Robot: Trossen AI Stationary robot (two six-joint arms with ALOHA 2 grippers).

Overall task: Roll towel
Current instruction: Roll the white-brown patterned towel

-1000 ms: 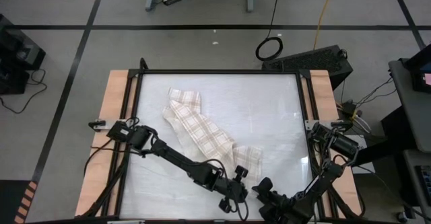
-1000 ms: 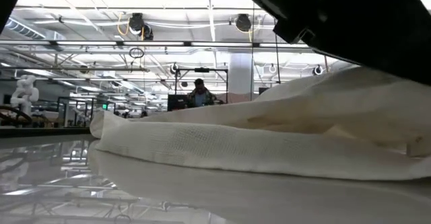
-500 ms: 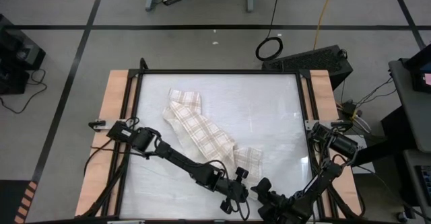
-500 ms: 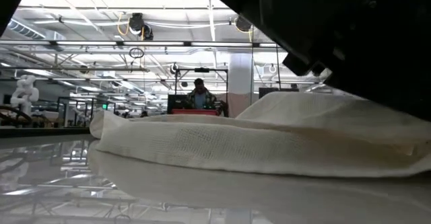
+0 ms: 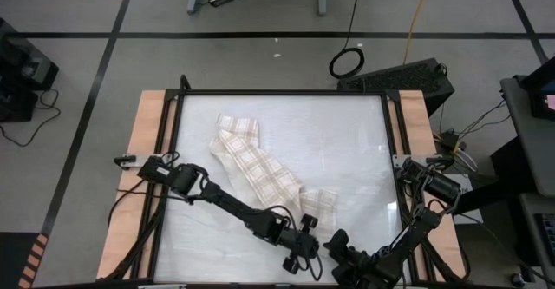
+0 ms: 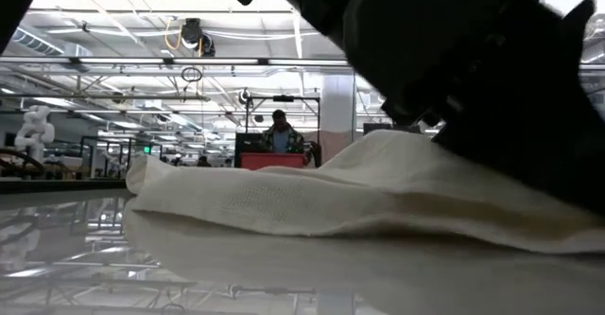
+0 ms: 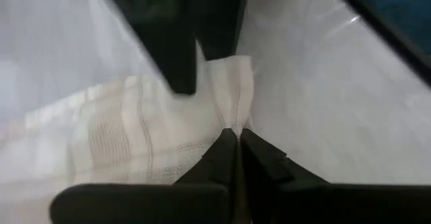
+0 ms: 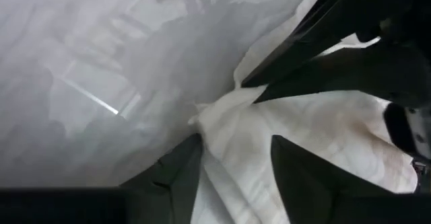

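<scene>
The cream towel with a tan plaid grid (image 5: 260,167) lies crumpled in a slanting band, from the table's far left to its near middle. Its near end (image 6: 378,192) is humped up in the low view. My left gripper (image 5: 310,225) is at that near end and is shut on the cloth (image 7: 234,133). My right gripper (image 5: 335,239) is just to its right by the near edge. It is open, with a bunched corner of the towel (image 8: 229,126) between its fingers (image 8: 185,163). They touch the cloth. My left gripper pinches a small gathered bit of the towel's near-end edge (image 7: 233,123) between its two fingertips. It comes slanting down from the table's left side. The rest of the towel lies slack on the table beyond the fingers.
The glossy white table top (image 5: 347,141) is framed by a black rail with wooden side boards (image 5: 147,150). Bare surface lies to the far right of the towel. A person (image 6: 279,131) sits far back in the room beyond the table.
In the low view the dark gripper body above the towel's near end has come lower and fills more of the picture. The raised cloth under it has sunk on its right side, and its hump now stands nearer the middle. The far part of the towel has stayed put.
</scene>
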